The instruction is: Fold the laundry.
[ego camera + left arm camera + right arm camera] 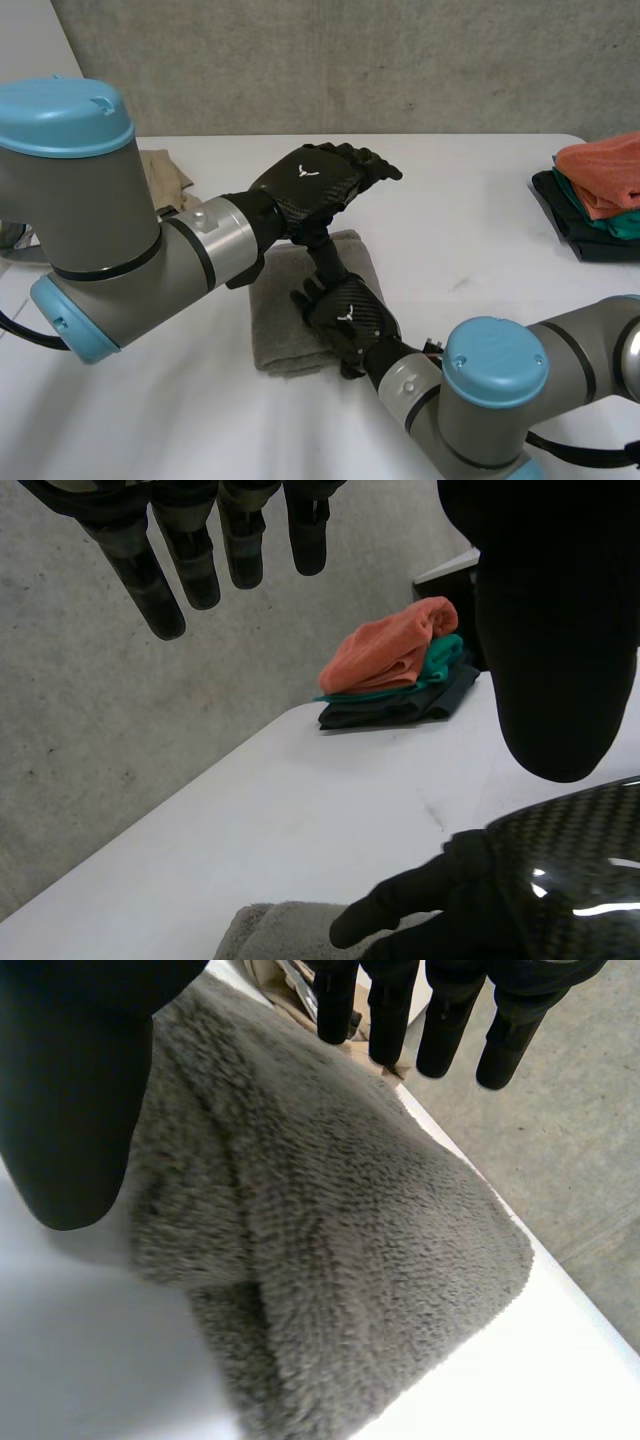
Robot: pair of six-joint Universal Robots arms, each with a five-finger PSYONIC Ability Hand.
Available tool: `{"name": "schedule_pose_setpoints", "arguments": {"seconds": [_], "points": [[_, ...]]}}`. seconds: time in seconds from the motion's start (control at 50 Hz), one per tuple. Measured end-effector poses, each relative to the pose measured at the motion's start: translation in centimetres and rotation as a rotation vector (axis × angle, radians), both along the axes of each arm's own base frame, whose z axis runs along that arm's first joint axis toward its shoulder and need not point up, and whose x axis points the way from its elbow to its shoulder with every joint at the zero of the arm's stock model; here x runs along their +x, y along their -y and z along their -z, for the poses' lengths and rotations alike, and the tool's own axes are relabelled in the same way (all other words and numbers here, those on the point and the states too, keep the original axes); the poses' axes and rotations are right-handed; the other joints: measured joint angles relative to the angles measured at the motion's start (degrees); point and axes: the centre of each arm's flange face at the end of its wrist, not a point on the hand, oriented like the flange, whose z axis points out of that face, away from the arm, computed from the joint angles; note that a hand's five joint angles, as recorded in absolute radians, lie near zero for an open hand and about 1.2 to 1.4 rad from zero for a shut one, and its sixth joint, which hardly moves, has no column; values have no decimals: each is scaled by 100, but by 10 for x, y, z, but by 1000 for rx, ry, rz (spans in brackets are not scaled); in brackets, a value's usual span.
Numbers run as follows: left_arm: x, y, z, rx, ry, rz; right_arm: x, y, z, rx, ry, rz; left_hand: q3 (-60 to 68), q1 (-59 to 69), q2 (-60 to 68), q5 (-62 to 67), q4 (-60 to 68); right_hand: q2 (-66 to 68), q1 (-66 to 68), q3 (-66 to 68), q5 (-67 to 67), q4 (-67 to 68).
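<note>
I see left robot hand (322, 182) open, empty, centre frame; right robot hand (345, 312) straight-fingered, empty, over folded grey towel (280, 320).

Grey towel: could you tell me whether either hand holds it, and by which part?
Neither holds it; left hand and right hand are open over the grey towel.

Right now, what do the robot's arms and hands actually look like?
The left arm and right arm are thick grey tubes with rounded light-blue caps at the joints. The left hand and right hand are black, with glossy carbon-weave backs bearing a small white emblem.
</note>
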Motion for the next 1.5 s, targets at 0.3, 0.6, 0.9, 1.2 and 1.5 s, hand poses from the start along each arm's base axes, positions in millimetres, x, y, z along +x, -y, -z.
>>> {"name": "schedule_pose_setpoints", "arguments": {"seconds": [0.3, 0.6, 0.9, 1.2, 1.5], "points": [[0, 1, 0, -5, -2, -4, 14, 19, 2, -42, 14, 3, 0, 0, 0, 0, 0, 472, 645, 587, 528, 601], [1, 2, -1, -3, -5, -10, 27, 36, 4, -62, 39, 9, 0, 0, -1, 0, 0, 1602, 1670, 1551, 1350, 1552], [4, 5, 1, 5, -3, -20, 36, 52, 2, -84, 64, 21, 0, 0, 0, 0, 0, 4895, 4246, 4806, 4620, 5115], [18, 17, -26, -64, -48, -71, 4, 145, -79, -210, 265, 200, 0, 0, 0, 0, 0, 4896, 4246, 4845, 4620, 5184], [25, 18, -56, -105, -158, -124, -145, 282, -226, -631, 624, 467, 0, 0, 0, 0, 0, 4896, 4246, 4862, 4622, 5197]]}}
